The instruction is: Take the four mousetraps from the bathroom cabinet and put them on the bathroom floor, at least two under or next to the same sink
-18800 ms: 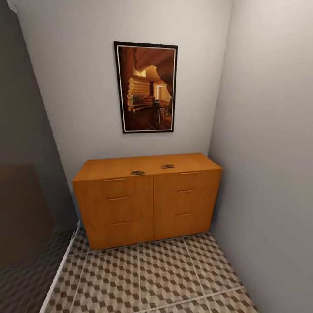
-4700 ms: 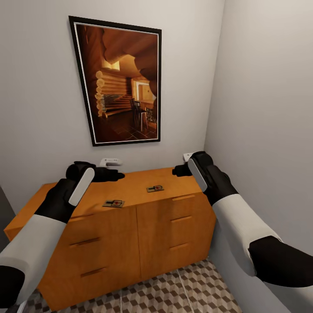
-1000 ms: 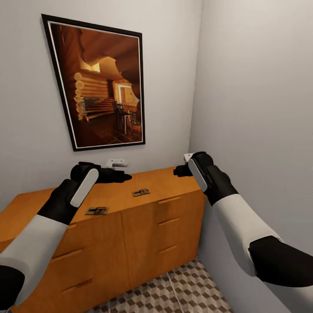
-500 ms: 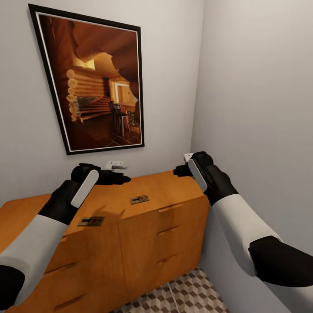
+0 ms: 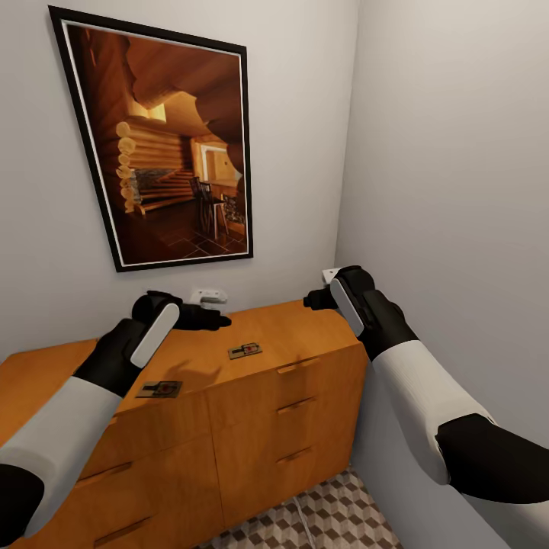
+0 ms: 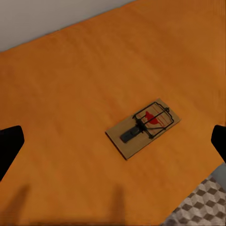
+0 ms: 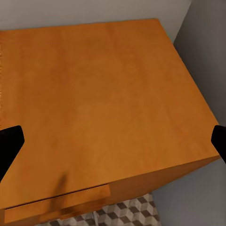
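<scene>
Two mousetraps, small flat dark brown pieces, lie on the flat top of the orange-brown cabinet (image 5: pixel 297 328): one mousetrap (image 5: pixel 245 350) near the middle front, the other mousetrap (image 5: pixel 160 389) further left by the front edge. My left gripper (image 5: pixel 212 320) hovers open above the top, behind the traps. In the left wrist view a mousetrap (image 6: pixel 143 127) with a red spot lies between the spread fingertips (image 6: pixel 9 147), untouched. My right gripper (image 5: pixel 311 300) hangs open over the cabinet's right end, above bare wood (image 7: pixel 108 94). A patch of cube-patterned floor (image 5: pixel 335 518) shows in front of the cabinet.
A large framed picture (image 5: pixel 168 152) hangs on the back wall above the cabinet. A grey side wall (image 5: pixel 457 191) runs close along the cabinet's right end. The small white pieces just above the cabinet top are parts of my grippers.
The view held almost still over the last moment, so the cabinet stayed in place in the picture. My left gripper edged slightly right and lower over the top. The traps lie where they were.
</scene>
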